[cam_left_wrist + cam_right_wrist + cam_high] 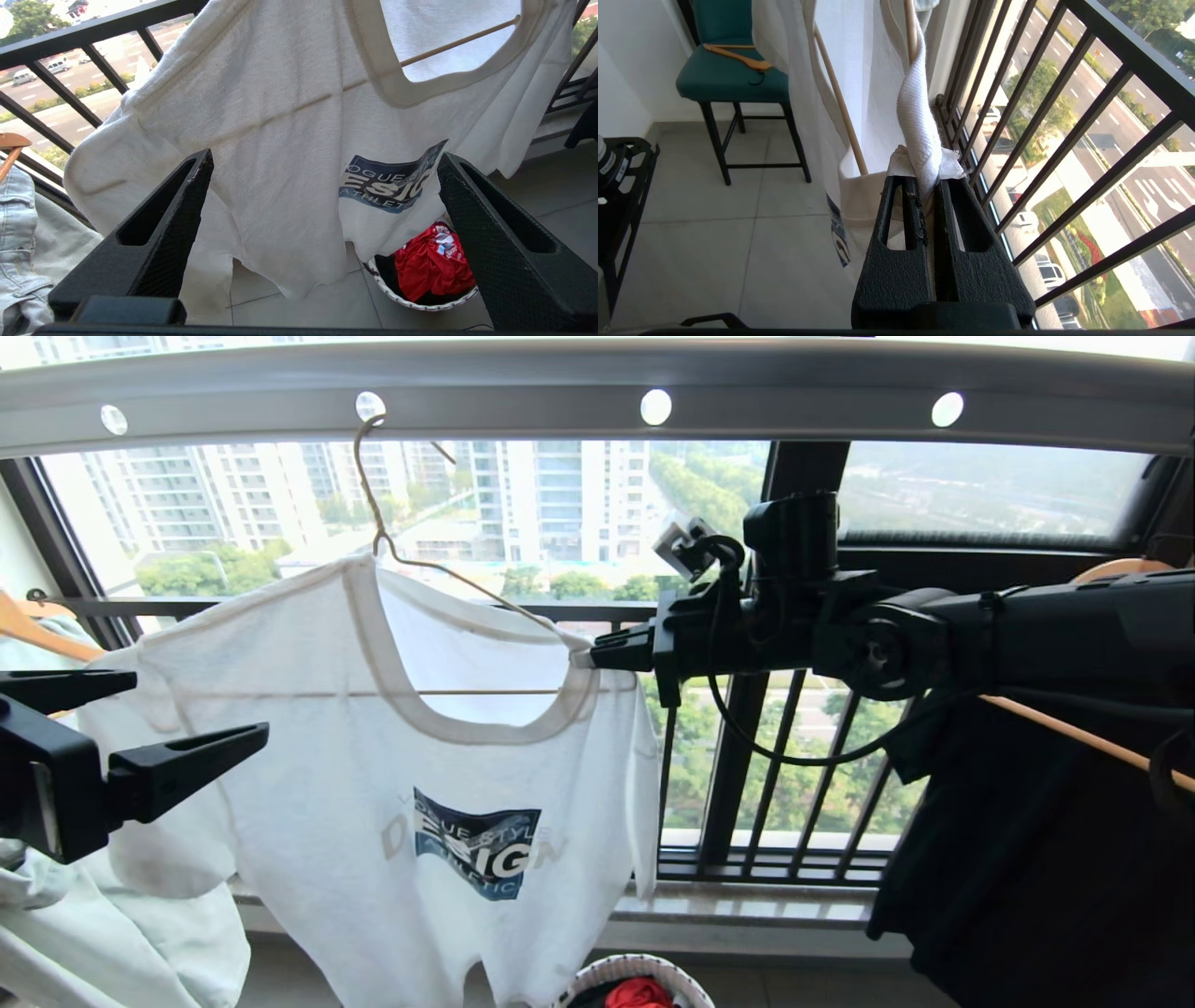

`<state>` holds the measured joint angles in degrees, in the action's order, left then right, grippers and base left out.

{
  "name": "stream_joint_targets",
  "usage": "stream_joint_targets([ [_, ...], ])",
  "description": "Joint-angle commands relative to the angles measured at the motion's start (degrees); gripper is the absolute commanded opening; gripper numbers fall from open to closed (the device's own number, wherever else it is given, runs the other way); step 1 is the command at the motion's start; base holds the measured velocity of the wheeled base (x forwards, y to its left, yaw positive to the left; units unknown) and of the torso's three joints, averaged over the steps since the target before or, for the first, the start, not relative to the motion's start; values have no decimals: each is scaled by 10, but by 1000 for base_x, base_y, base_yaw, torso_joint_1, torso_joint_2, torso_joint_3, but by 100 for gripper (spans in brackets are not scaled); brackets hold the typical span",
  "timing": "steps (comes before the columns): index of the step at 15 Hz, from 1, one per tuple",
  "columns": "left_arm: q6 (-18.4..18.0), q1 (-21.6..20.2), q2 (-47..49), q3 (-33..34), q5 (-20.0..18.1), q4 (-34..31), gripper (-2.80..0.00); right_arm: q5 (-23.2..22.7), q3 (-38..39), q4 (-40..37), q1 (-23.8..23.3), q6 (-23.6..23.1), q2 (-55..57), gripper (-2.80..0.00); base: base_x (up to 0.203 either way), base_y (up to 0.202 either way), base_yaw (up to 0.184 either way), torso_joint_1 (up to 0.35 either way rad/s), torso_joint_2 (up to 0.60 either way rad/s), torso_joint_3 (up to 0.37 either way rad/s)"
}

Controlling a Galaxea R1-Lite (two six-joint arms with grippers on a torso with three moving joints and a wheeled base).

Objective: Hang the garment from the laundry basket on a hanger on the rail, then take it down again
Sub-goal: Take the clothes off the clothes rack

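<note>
High-rise towers fill the balcony window behind one perforated grey metal rail (597, 401); one white knit T-shirt (373, 784) hangs on one thin wire hanger (373, 495). Right gripper (583, 658) pinches its shoulder; left gripper (187, 719) gapes wide.

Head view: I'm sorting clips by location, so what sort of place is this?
Probably a high-rise flat's enclosed laundry balcony: a drying rail overhead with a T-shirt on a hanger, a barred railing with tower blocks beyond, and a basket on the tiled floor.
</note>
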<state>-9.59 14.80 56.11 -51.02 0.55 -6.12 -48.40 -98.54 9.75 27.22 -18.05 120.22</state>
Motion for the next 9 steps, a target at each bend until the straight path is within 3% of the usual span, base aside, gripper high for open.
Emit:
stream_joint_targets([
  [1, 2, 0, 13, -14, 1, 0, 0, 6, -1, 2, 0, -1, -4, -280, 0, 0, 0, 0, 0, 0],
  [4, 1, 1, 14, -15, 1, 0, 0, 35, 0, 2, 1, -2, -10, -280, 0, 0, 0, 0, 0, 0],
  [9, 0, 1, 13, -15, 1, 0, 0, 37, 5, 0, 1, -32, -11, -280, 0, 0, 0, 0, 0, 0],
])
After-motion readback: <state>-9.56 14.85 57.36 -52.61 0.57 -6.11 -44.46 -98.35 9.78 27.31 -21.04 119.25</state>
